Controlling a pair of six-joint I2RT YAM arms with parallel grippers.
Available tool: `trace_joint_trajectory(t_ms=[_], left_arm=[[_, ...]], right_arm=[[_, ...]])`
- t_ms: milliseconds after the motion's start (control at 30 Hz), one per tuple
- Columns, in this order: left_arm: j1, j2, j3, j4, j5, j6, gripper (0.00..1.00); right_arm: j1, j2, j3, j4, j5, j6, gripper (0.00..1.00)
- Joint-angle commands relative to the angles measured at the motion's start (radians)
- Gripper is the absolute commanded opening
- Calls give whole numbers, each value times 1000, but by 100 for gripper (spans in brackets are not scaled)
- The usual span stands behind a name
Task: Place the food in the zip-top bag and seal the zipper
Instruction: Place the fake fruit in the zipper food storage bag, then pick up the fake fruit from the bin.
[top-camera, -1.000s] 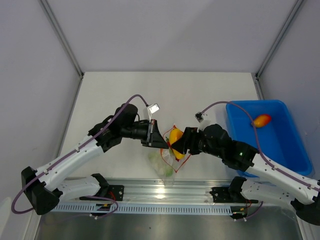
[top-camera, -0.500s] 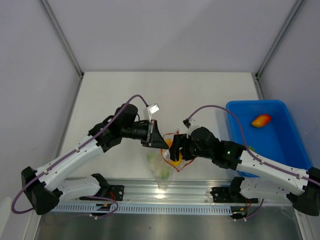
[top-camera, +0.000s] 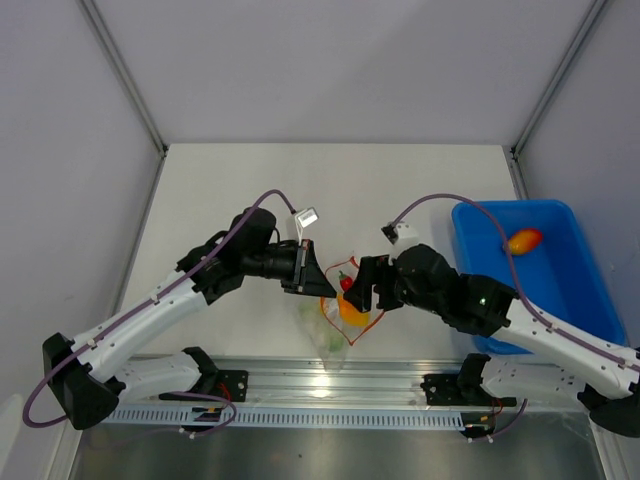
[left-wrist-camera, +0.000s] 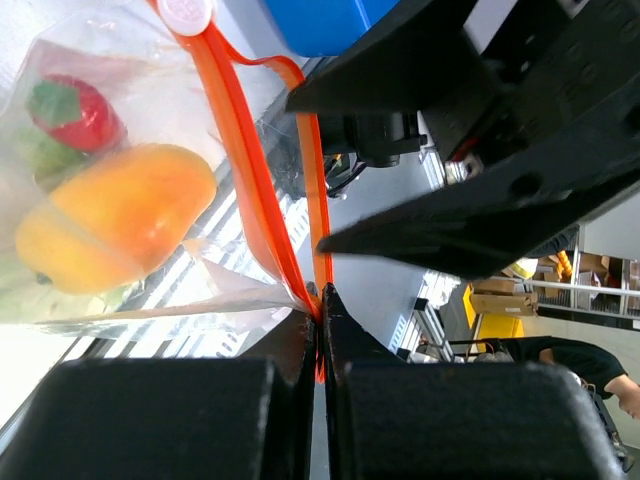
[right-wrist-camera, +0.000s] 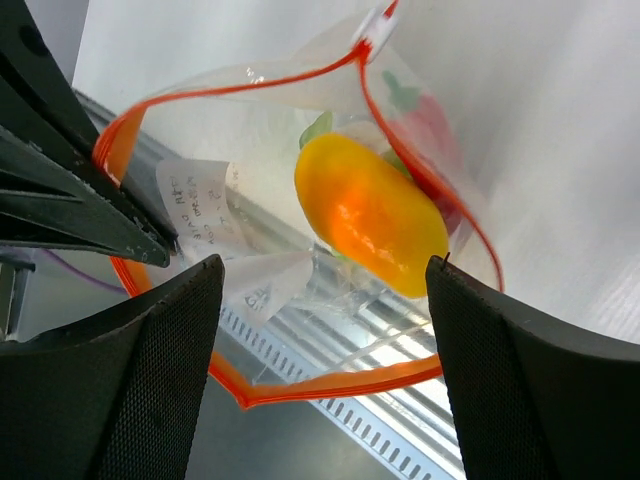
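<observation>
The clear zip-top bag (top-camera: 333, 330) hangs open in the air above the table. My left gripper (top-camera: 325, 289) is shut on its orange-red zipper (left-wrist-camera: 250, 170) at one end of the mouth (left-wrist-camera: 320, 300). Inside lie an orange-yellow fruit (top-camera: 352, 311), a red chili pepper (top-camera: 346, 283) and a green piece (right-wrist-camera: 315, 128). My right gripper (top-camera: 363, 286) is open and empty just above the bag's mouth, with the fruit (right-wrist-camera: 370, 215) below and between its fingers (right-wrist-camera: 150, 370). The white-and-pale-green vegetable cannot be made out.
A blue bin (top-camera: 560, 300) stands at the right with another orange-yellow fruit (top-camera: 522, 241) in it. The metal rail (top-camera: 330, 385) at the table's near edge runs under the bag. The two grippers are close together over the bag.
My right gripper carried the orange-yellow fruit down into the bag's mouth, let it go and drew back open. The fruit now rests inside the bag. The left gripper has held still.
</observation>
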Motion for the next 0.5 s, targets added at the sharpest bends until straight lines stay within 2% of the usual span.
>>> trace_joint_trajectory(t_ms=[0,167,233,467], left_arm=[[3,-4,35,36,12,15,1],[5,-2,15,50,25,16,1],[5,-2,12,61,33,15,1],[3,1,14,53,48,27,0]], right_arm=[[-28,-33,64,-71,113,-33,82],[-128,-46,119,-140,269,-23,80],[-204,-49,125,-147,347,-21,80],[-473,-47,121,-58,443,-55,83]])
